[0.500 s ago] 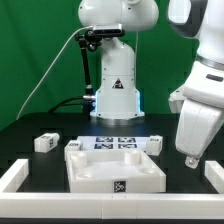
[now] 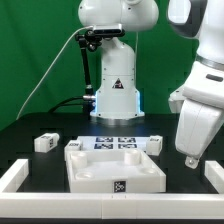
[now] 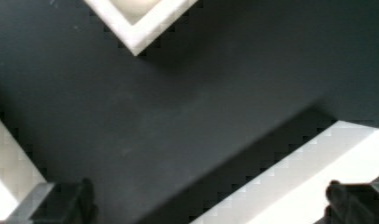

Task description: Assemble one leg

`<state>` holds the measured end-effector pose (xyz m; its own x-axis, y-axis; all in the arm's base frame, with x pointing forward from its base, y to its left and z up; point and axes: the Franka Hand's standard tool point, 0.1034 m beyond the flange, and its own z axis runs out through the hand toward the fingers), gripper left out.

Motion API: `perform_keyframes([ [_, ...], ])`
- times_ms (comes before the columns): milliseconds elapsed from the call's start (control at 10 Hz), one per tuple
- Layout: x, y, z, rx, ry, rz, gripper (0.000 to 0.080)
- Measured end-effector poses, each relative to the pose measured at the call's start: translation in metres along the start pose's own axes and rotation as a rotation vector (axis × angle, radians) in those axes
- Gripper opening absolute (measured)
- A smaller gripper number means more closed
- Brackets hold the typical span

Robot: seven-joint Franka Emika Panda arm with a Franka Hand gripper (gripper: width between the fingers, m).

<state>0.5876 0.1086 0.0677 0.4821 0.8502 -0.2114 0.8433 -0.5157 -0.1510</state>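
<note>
The large white square panel (image 2: pixel 115 168) lies flat in the middle of the table. A small white leg (image 2: pixel 46 142) lies apart at its left. Another leg (image 2: pixel 155 143) lies at the panel's back right corner, and a third white block (image 2: pixel 77 147) sits at its back left corner. My gripper (image 2: pixel 191 158) hangs low at the exterior view's right, to the right of the panel, holding nothing. In the wrist view the gripper (image 3: pixel 207 205) is open, with both dark fingertips (image 3: pixel 61 205) wide apart over the black table.
The marker board (image 2: pixel 113 143) lies behind the panel in front of the robot base (image 2: pixel 115 95). White border rails run along the table at the left (image 2: pixel 20 176) and right (image 2: pixel 212 178). In the wrist view a white corner (image 3: pixel 141 22) and a white bar (image 3: pixel 337 165) show.
</note>
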Motion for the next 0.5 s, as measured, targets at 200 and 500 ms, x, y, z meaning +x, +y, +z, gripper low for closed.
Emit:
perform_keyframes([
  [200, -0.007, -0.001, 0.005, -0.062, 0.069, -0.076, 0.065],
  [500, -0.051, -0.012, 0.002, -0.148, 0.128, -0.281, 0.065],
])
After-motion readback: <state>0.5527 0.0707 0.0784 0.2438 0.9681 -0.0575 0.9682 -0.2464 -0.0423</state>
